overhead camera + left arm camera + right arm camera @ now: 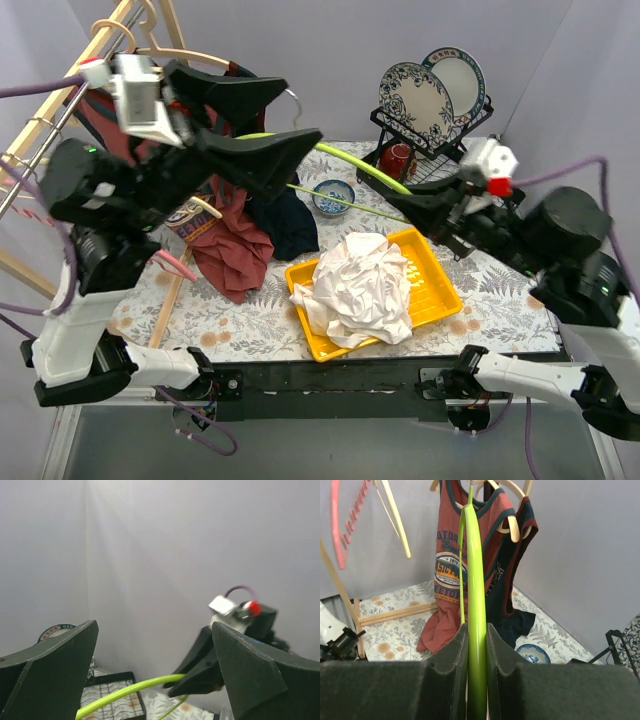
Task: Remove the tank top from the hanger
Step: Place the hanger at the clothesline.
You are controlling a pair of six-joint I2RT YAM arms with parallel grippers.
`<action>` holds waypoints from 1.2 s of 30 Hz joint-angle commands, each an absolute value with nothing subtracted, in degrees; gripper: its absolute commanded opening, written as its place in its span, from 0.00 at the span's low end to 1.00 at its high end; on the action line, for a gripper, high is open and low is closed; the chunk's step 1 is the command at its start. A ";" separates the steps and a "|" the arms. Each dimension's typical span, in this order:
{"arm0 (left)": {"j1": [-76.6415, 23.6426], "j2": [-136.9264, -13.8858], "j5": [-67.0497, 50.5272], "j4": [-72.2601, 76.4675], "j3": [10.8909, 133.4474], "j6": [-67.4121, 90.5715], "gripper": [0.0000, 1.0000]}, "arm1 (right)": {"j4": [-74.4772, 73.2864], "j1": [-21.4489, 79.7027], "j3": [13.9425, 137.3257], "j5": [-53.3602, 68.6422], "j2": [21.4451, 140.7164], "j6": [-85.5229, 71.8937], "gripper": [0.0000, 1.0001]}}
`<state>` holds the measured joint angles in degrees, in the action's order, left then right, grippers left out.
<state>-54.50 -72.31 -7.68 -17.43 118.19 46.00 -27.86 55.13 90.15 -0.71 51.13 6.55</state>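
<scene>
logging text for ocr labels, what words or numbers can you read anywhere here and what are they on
"OTOR": top line of the print on the red tank top with navy trim; the rest is hidden by the lime-green plastic hanger.
"BASIC": seemingly, on the banner across the same print.
Small digits between those lines: too small to read.
Round green-rimmed label in the left wrist view: lettering too blurred to read.
</scene>
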 commanded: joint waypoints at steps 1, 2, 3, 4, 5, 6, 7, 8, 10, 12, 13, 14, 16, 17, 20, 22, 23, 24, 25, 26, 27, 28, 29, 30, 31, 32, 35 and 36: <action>-54.32 -67.33 -6.15 -16.08 120.93 52.64 0.98 | -18.99 55.20 94.30 -1.06 59.40 8.35 0.01; -54.32 -66.02 -6.33 -16.52 121.11 53.43 0.98 | -16.98 55.20 94.92 0.51 60.63 8.18 0.01; -54.32 -65.22 -7.11 -16.61 121.03 54.05 0.98 | -16.01 55.28 95.62 2.09 63.17 7.22 0.01; -54.32 -64.43 -7.29 -16.52 120.76 55.10 0.98 | -15.04 55.11 96.93 3.24 64.41 6.60 0.01; -54.40 -62.42 -7.12 -16.18 119.89 55.63 0.98 | -12.42 55.19 97.55 5.60 66.77 5.90 0.01; -54.32 -61.53 -6.95 -16.00 119.36 56.07 0.98 | -11.17 55.20 98.17 6.93 67.93 5.11 0.01; -54.32 -60.57 -6.94 -15.82 119.01 56.34 0.98 | -10.12 55.20 98.78 8.16 69.16 3.79 0.01; -54.32 -59.77 -6.86 -15.47 118.22 56.51 0.98 | -9.24 55.20 100.53 9.83 71.87 2.91 0.01; -54.32 -57.93 -6.68 -15.47 117.69 56.69 0.98 | -8.26 55.20 103.08 11.07 74.87 1.07 0.01; -54.40 -57.39 -6.77 -15.82 117.69 56.34 0.98 | -7.74 55.28 106.60 12.74 78.81 0.44 0.01; -54.32 -57.31 -6.59 -16.08 117.86 56.34 0.98 | -6.95 55.20 107.13 13.27 79.79 0.44 0.01; -54.32 -57.39 -6.59 -16.78 118.12 56.08 0.98 | -5.46 55.20 107.23 14.32 80.50 -1.13 0.01; -54.32 -57.65 -6.68 -17.40 118.83 55.90 0.98 | -1.69 55.20 107.40 15.46 82.43 -2.02 0.01; -54.32 -57.57 -6.77 -17.66 118.83 55.72 0.98 | -0.97 55.20 108.01 16.51 84.01 -2.63 0.01; -54.40 -57.48 -6.86 -17.67 118.21 55.20 0.98 | -0.53 55.20 112.05 17.14 88.31 -3.16 0.01; -54.32 -57.48 -6.86 -17.75 117.69 54.93 0.98 | -0.53 55.20 115.47 17.23 90.52 -3.34 0.01; -54.32 -57.48 -7.03 -17.75 117.69 54.84 0.98 | 1.21 55.11 116.18 17.23 92.18 -3.34 0.01; -54.32 -57.57 -7.03 -17.75 117.51 54.76 0.98 | 1.75 55.19 116.63 17.23 92.98 -3.43 0.01; -54.40 -57.57 -7.03 -17.93 117.60 54.49 0.98 | 2.19 55.20 117.67 17.14 93.68 -3.43 0.01; -54.32 -57.66 -7.03 -17.93 117.68 54.32 0.98 | 3.07 55.20 118.29 16.96 95.08 -3.34 0.01; -54.32 -57.66 -7.12 -18.02 117.60 54.14 0.98 | 3.34 55.20 118.91 16.88 95.88 -2.99 0.01; -54.40 -57.83 -7.03 -18.02 117.51 53.88 0.98 | 3.77 55.20 119.61 16.96 96.67 -2.73 0.01; -54.40 -57.75 -7.03 -18.10 117.51 53.70 0.98 | 5.17 55.28 120.49 17.40 97.98 -2.46 0.01; -54.40 -57.83 -7.03 -18.11 117.51 53.44 0.98 | 6.40 55.20 120.58 17.84 98.52 -2.29 0.01; -54.40 -58.01 -7.12 -18.11 117.68 53.44 0.98 | 7.37 55.28 120.67 18.19 99.05 -2.02 0.01; -54.32 -58.01 -7.21 -18.11 117.60 53.26 0.98 | 8.34 55.28 121.02 18.72 100.01 -1.93 0.01; -54.32 -58.53 -7.38 -18.19 117.69 53.00 0.98 | 10.37 55.46 122.16 18.55 102.29 -2.20 0.01; -54.32 -58.71 -7.47 -18.19 117.77 52.91 0.98 | 10.72 55.55 123.21 18.46 102.83 -2.28 0.01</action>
